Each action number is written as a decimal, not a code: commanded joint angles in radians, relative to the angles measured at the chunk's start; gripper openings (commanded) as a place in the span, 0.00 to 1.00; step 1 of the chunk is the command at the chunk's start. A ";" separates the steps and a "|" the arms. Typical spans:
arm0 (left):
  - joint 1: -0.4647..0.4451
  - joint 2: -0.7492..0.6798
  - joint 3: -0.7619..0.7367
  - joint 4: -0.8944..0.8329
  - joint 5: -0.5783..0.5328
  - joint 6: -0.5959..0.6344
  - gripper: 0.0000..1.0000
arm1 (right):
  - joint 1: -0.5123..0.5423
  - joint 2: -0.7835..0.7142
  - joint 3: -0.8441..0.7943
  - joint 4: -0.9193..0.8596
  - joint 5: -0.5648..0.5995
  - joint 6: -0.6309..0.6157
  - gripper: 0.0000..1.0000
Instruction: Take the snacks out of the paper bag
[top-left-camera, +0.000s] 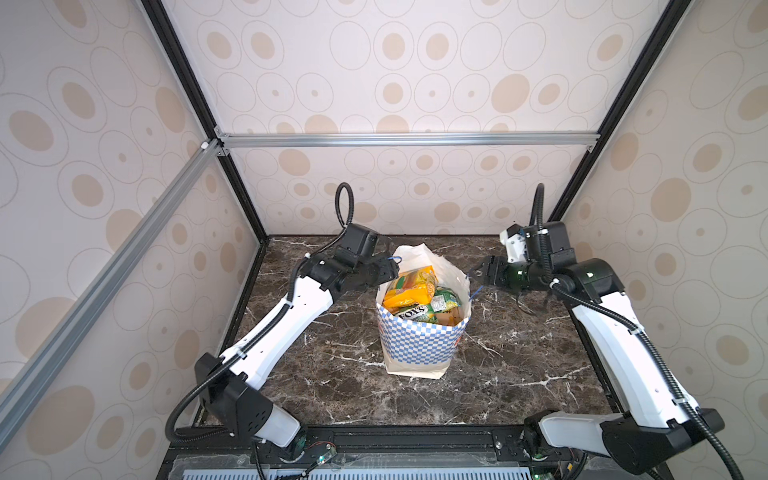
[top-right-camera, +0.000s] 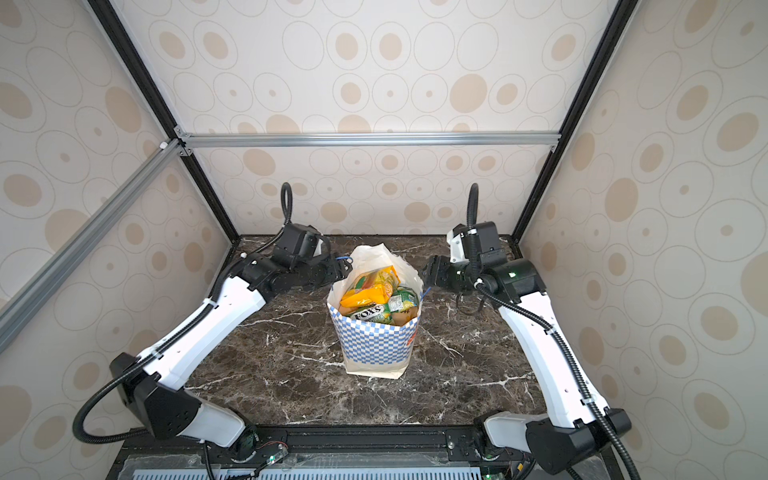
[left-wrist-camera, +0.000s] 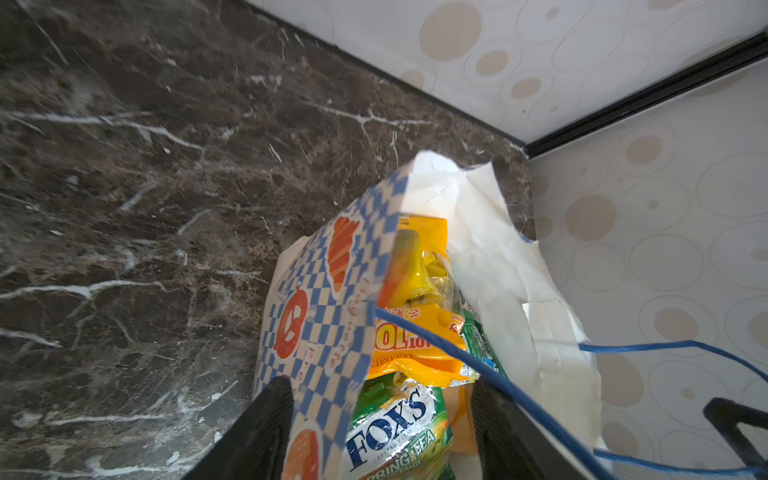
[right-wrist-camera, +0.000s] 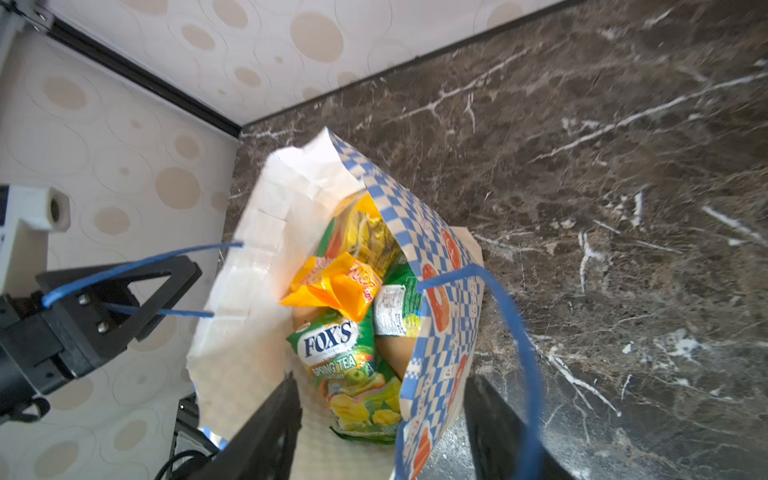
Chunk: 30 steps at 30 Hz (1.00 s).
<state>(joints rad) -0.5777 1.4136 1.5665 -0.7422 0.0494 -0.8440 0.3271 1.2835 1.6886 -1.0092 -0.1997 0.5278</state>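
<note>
The paper bag (top-left-camera: 419, 349) (top-right-camera: 376, 349) stands upright mid-table, white with a blue checkered band, its mouth wide. The snacks fill it: a yellow-orange packet (top-left-camera: 409, 293) (left-wrist-camera: 415, 345) (right-wrist-camera: 336, 286) on top and a green Fox's packet (top-left-camera: 415, 311) (left-wrist-camera: 390, 428) (right-wrist-camera: 332, 345) below. My left gripper (top-left-camera: 388, 270) (left-wrist-camera: 382, 388) hovers open at the bag's left rim, a blue cord handle (left-wrist-camera: 478, 361) lying across one finger. At the right rim my right gripper (top-left-camera: 482, 270) (right-wrist-camera: 384, 380) is open too, the other cord handle (right-wrist-camera: 523, 332) looped over a finger. Neither grips anything.
The dark marble table (top-left-camera: 332, 374) extends in front of and beside the bag. Patterned walls (top-left-camera: 415, 187) and black frame posts (top-left-camera: 245, 199) close in the back and sides. A black rail (top-left-camera: 395, 436) runs along the front edge.
</note>
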 joint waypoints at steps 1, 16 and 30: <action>0.005 -0.122 0.017 0.152 -0.054 0.098 0.71 | 0.032 0.046 0.121 -0.064 0.059 0.019 0.59; 0.010 -0.252 -0.090 0.085 -0.158 0.323 0.90 | 0.217 0.541 0.621 -0.354 0.050 0.122 0.58; 0.033 -0.232 -0.317 -0.077 0.091 0.269 0.98 | 0.327 0.532 0.530 -0.230 -0.012 0.202 0.64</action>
<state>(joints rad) -0.5541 1.2209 1.2541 -0.7425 0.1482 -0.5915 0.6262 1.8412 2.1899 -1.2842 -0.1890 0.7292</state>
